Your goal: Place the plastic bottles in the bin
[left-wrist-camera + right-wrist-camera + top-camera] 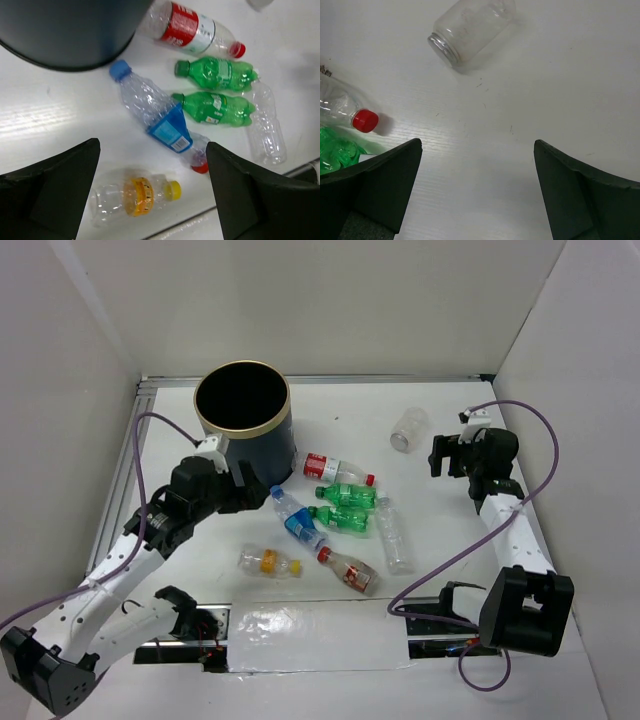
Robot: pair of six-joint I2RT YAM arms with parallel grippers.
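Plastic bottles are spread lying down on the white table top (340,412), most of them in a cluster near its middle. A clear bottle with a red label and red cap (330,468) is seen just beside the foot of the tall dark bin with a gold rim (262,452), which stands upright at the far left. Two green bottles, an upper green bottle (348,495) and a lower green bottle (338,519), are laid side by side below it. A crumpled clear bottle with a blue label (297,520) is set to their left, its blue cap turned toward the bin. A plain clear bottle (394,538) is placed just right of the green pair. Nearer the arms, a small bottle with a yellow label (268,561) and a second red-labelled bottle (350,572) are found. A short clear silver-capped bottle (408,430) is left well apart at the far right.

The left gripper (152,149) is held beside the bin, its jaws spread wide and nothing gripped. The right gripper (477,145) is likewise spread wide and unloaded, near the silver-capped bottle.
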